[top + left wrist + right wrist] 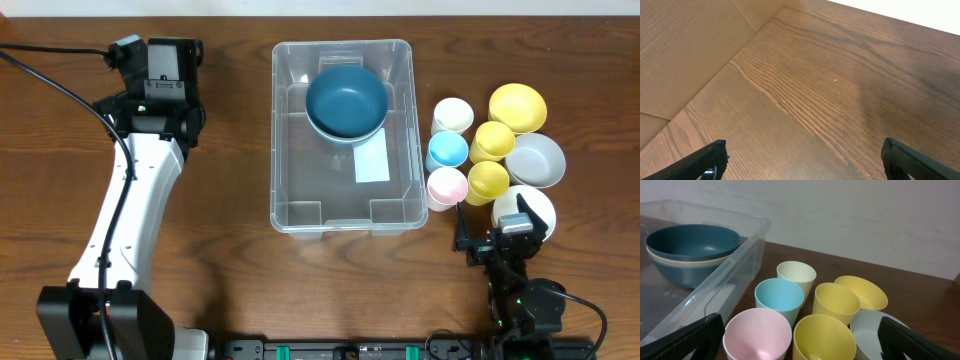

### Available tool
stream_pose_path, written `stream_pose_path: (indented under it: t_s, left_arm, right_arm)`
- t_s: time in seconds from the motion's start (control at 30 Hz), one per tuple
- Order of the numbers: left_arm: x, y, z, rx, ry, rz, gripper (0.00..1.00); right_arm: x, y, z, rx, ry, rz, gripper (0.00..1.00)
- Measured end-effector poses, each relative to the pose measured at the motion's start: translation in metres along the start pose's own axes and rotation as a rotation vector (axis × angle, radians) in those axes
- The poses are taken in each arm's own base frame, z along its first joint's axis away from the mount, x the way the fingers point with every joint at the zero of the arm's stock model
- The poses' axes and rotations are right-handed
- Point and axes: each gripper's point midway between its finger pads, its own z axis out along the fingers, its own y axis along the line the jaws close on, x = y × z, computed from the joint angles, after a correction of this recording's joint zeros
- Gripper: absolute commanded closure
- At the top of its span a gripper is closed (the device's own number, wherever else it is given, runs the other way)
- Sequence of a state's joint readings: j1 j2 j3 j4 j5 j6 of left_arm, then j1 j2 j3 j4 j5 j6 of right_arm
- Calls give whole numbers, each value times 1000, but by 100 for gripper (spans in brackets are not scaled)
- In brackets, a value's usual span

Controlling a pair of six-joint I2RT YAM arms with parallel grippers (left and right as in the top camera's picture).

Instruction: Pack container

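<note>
The clear container stands in the middle of the table, with a white label on its floor. A dark blue bowl sits stacked in a paler bowl at its far end. In the right wrist view the container's wall and the blue bowl show at the left. My right gripper is open just in front of a pink cup and a yellow cup, holding nothing. My left gripper is open over bare wood, far left of the container.
Right of the container stand a cream cup, blue cup, pink cup, two yellow cups, a yellow bowl, a grey bowl and a white bowl. The left arm's wrist hangs at the back left.
</note>
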State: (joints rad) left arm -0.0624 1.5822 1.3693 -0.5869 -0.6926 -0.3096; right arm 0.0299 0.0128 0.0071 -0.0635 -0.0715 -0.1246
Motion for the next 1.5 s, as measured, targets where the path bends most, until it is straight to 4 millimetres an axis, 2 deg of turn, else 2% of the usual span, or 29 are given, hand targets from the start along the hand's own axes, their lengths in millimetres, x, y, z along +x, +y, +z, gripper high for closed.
stream_pose_path:
  t_s: [1.33, 1.5]
  left_arm:
    - [0, 0, 0, 0, 0, 0, 2]
    - [0, 0, 0, 0, 0, 0, 2]
  right_arm:
    - [0, 0, 0, -1, 0, 0, 1]
    - [-6, 4, 0, -25, -22, 81, 1]
